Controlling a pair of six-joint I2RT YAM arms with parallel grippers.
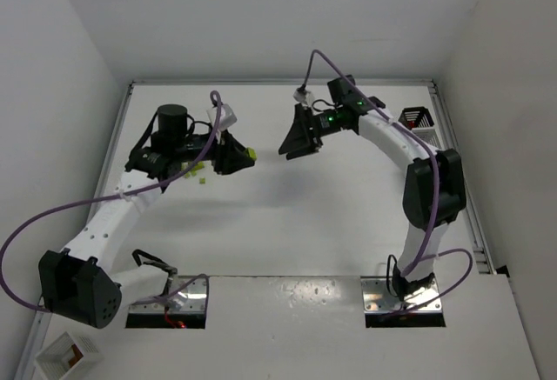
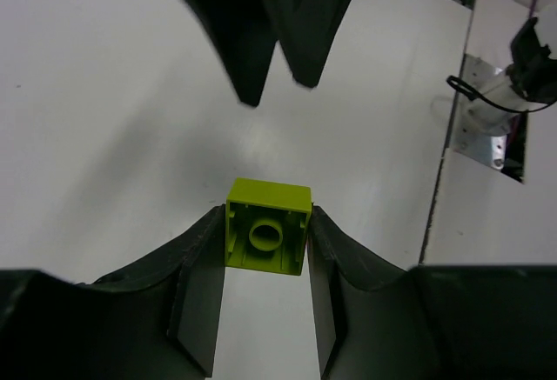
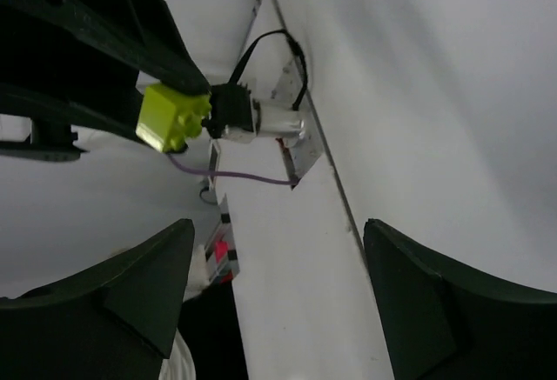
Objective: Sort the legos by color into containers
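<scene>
Left arm (image 1: 117,210) raised, extended inward; my left fingers (image 2: 196,263) grasp a lime lego (image 2: 267,226). Right fingers (image 3: 130,284) released, pointed toward it.

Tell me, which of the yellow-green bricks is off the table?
The lime brick pinched in the left hand, up in the air; the other bricks lie loose on the table beside that arm.

One black container (image 1: 416,119), two white boxes (image 1: 65,356), several lime legos (image 1: 197,170) (count unclear).
</scene>
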